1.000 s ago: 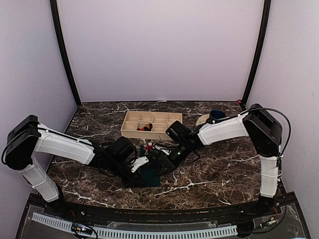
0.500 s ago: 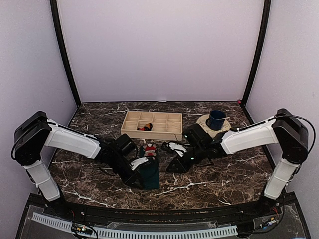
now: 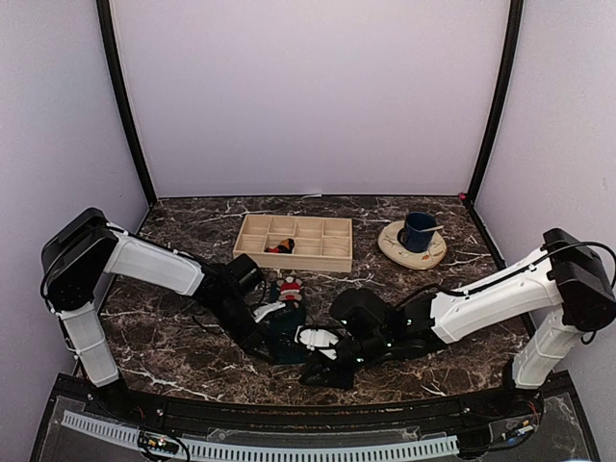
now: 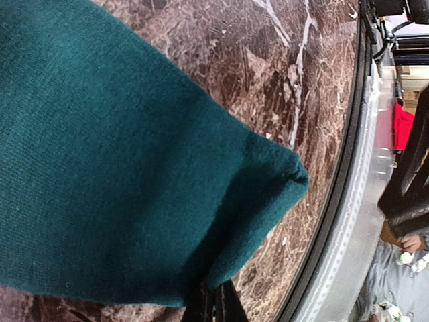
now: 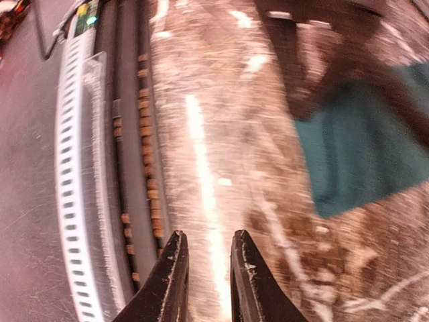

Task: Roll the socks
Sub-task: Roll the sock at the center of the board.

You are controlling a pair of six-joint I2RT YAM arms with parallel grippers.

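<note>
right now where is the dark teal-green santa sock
In the top view the dark teal-green sock lies front-centre on the marble table, nearer than the wooden compartment tray, pinched by the left gripper, with the right gripper beside it.

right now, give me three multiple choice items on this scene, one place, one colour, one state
1. The blue cup stands: A back left; B back right, on a saucer; C front centre.
2. The sock in the left fingers is: A yellow; B white; C teal-green.
3. The right fingers are: A shut on the sock; B apart, holding nothing; C shut on the cup.
B: top view shows it on the saucer, right rear. C: teal fabric fills the left wrist view. B: the gap between them is empty.
</note>
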